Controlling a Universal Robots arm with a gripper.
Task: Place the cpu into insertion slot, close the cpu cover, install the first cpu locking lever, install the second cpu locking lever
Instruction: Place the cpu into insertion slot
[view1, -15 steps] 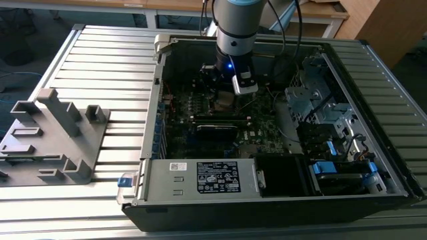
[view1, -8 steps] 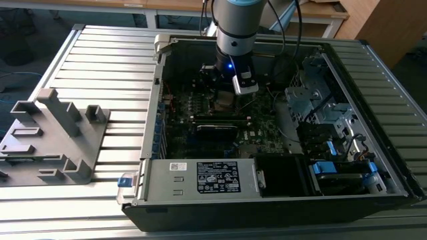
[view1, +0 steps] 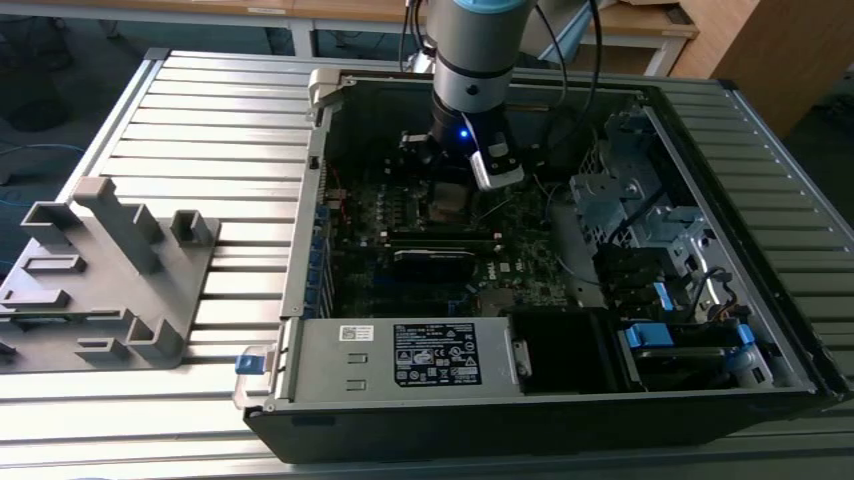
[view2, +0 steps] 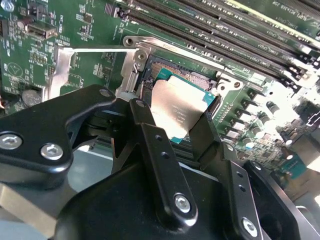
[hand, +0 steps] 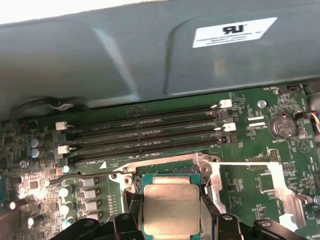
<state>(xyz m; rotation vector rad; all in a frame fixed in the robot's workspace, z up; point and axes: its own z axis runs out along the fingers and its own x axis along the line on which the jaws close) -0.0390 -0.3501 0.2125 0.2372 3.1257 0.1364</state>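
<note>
cpu (hand: 171, 209) over insertion slot (view2: 165, 70), memory slots (hand: 145, 132) alongside

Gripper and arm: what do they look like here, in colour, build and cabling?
The arm is a round silver-grey tube with a pale blue joint cap; black cables run beside it. Its wrist is black, with a small blue light and a white camera module on one side. The gripper is matte black: flat linkage bars pinned with silver hex bolts, ending in two narrow fingers.

Memory slots (hand: 145, 132) close beside insertion slot (view2: 194, 77)
</note>
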